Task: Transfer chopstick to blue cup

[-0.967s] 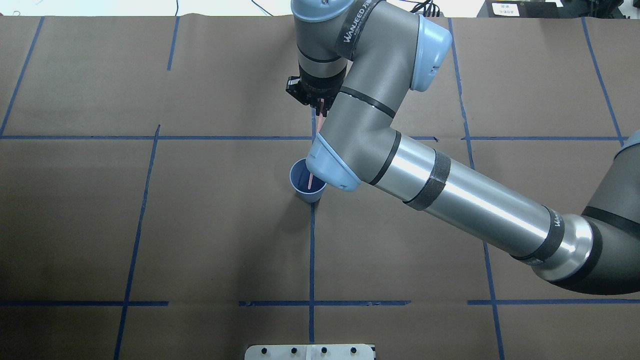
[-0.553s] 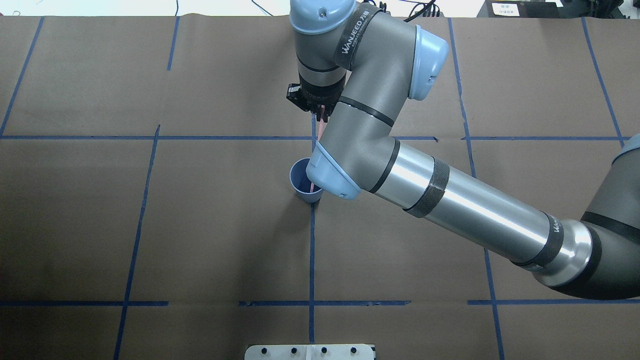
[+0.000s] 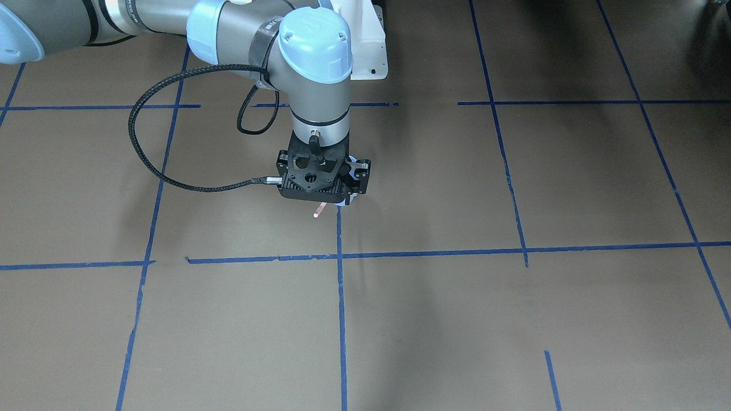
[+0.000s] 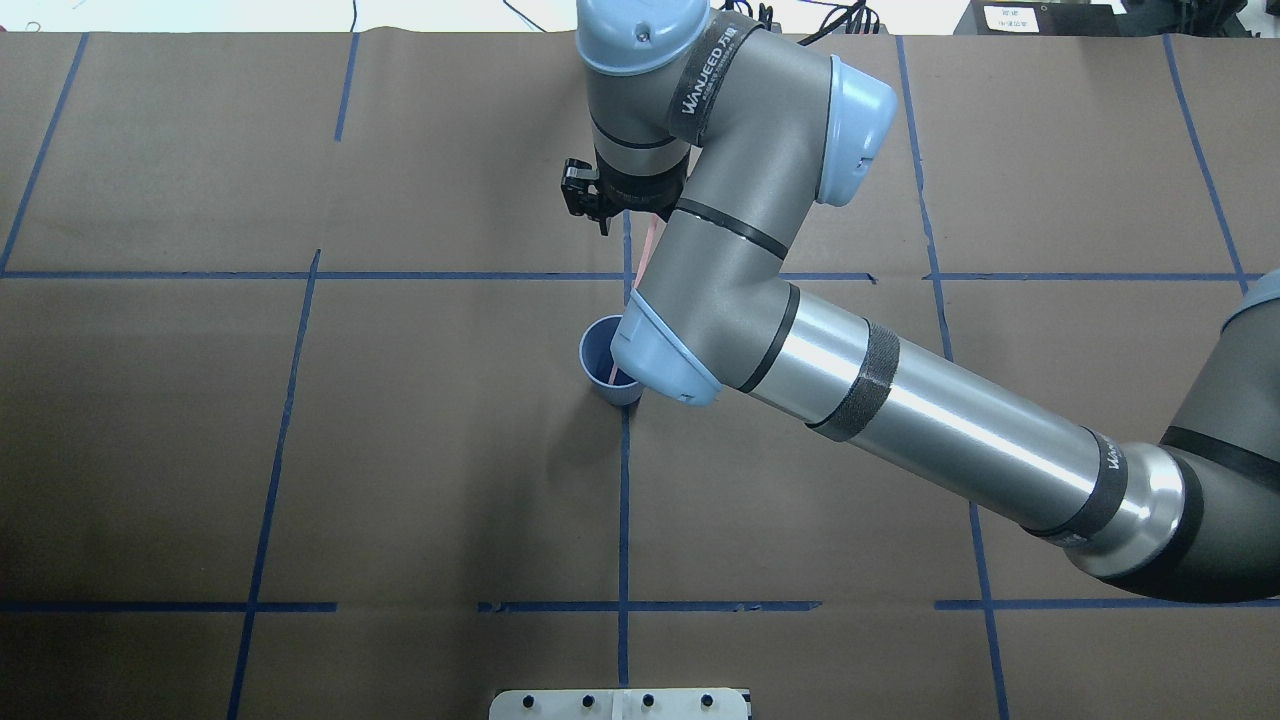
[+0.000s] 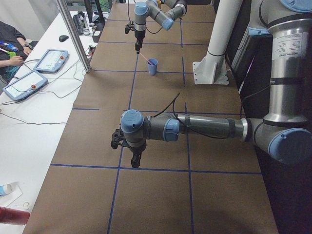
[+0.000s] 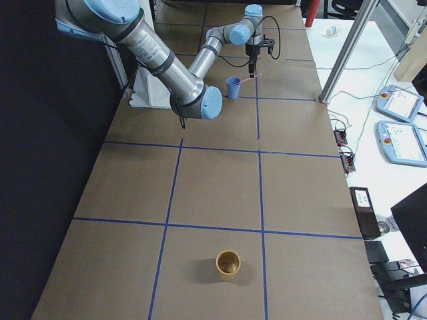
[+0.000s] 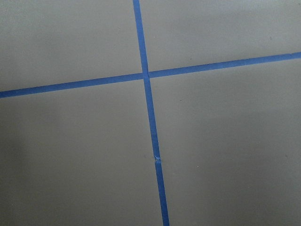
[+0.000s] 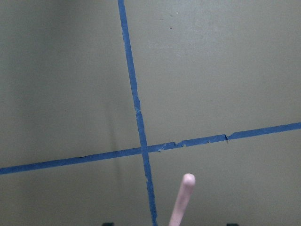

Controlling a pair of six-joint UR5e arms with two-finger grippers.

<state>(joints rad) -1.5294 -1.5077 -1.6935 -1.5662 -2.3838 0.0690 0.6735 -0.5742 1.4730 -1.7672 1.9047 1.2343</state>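
The blue cup (image 4: 598, 356) stands upright at the table's middle, half hidden under my right arm's elbow; it also shows in the exterior left view (image 5: 152, 67). The pale pink chopstick (image 4: 651, 237) stands with its lower end in the cup and leans away from the robot. Its top end (image 3: 317, 213) pokes out under my right gripper (image 3: 323, 197). In the right wrist view the stick's tip (image 8: 183, 197) rises between fingers set wide apart, so the gripper is open. My left gripper (image 5: 133, 157) hovers over bare table far from the cup; I cannot tell whether it is open or shut.
A tan cup (image 6: 228, 264) stands alone near the table's right end. A white mounting plate (image 4: 620, 703) sits at the robot-side edge. Blue tape lines (image 4: 624, 500) cross the brown table cover. A side table with tablets and cables (image 5: 34, 78) runs along the far side.
My right wrist has turned and the gripper has shifted left, off the chopstick's upper part. The stick's lower end now lies further left inside the cup. The cup has not moved.
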